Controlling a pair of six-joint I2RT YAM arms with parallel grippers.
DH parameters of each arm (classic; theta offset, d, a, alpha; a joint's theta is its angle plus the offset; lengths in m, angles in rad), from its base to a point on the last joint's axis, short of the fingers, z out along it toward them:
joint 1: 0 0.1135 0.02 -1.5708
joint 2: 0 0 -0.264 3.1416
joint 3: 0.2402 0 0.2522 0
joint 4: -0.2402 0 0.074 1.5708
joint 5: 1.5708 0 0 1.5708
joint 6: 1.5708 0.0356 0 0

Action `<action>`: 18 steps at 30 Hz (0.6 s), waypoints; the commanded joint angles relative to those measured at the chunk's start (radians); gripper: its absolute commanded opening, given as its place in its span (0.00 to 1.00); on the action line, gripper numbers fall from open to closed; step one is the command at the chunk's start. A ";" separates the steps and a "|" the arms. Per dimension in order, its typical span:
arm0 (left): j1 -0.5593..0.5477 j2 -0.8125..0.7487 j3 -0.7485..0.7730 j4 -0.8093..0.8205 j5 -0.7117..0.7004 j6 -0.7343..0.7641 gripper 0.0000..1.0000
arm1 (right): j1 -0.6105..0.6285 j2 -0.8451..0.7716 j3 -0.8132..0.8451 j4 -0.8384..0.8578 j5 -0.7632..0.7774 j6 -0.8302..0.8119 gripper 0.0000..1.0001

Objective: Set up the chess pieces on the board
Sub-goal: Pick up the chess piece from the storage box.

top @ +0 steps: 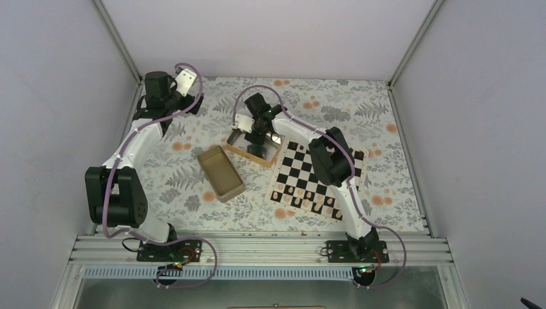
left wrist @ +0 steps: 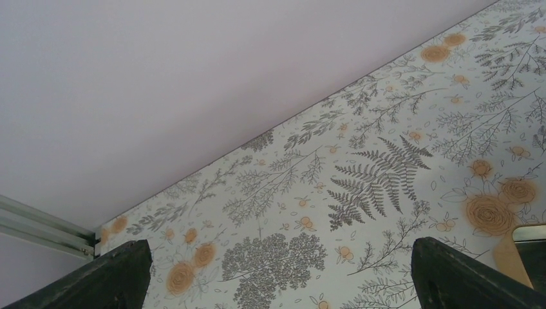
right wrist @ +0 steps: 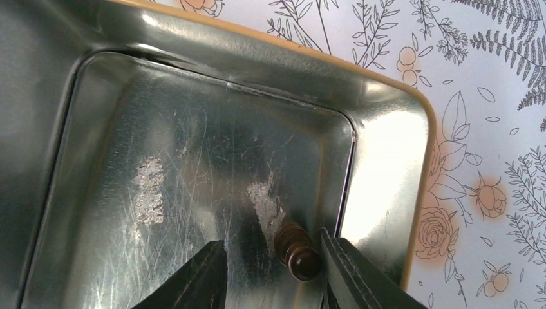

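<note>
My right gripper (top: 257,138) reaches down into a shallow golden tin (top: 239,152) at mid-table. In the right wrist view its fingers stand open (right wrist: 273,248) around one dark brown pawn (right wrist: 299,257) that lies on the tin's scratched metal floor (right wrist: 193,129). The pawn rests close to the right finger; the left finger is well apart from it. The chessboard (top: 302,168) lies to the right of the tin, with several small pieces on its near rows (top: 302,194). My left gripper (top: 166,100) is at the far left back, open and empty (left wrist: 277,270) over the floral cloth.
A second, deeper golden tin (top: 221,172) lies left of the board, near the table's middle. The cell's walls close the table at the back and sides. A metal rail (top: 257,248) runs along the near edge by the arm bases.
</note>
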 commanded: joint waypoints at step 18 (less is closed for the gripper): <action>0.013 -0.018 -0.007 0.029 0.030 -0.016 1.00 | 0.017 0.050 0.051 0.006 0.043 -0.013 0.21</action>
